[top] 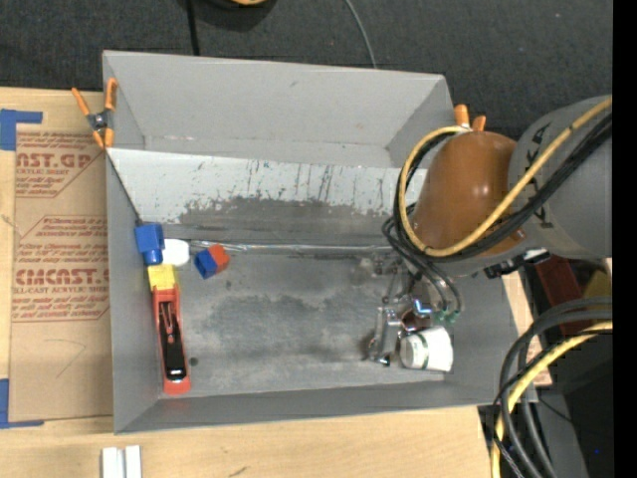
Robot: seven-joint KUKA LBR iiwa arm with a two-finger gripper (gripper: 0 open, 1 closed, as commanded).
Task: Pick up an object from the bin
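My gripper (384, 343) is low in the bin's front right part, close to the floor. A white, short cylindrical thing (428, 350) lies right beside it, on its right, touching or nearly touching it. Whether the gripper has that thing in its hold is not visible from here. The orange cover on the wrist hides the gripper's upper part.
Along the bin's left wall lie a blue block (148, 239), a small white piece (176, 252), a blue and orange block (210, 260), a yellow block (162, 277) and a long red tool with a black inset (172, 343). Cables loop round the wrist.
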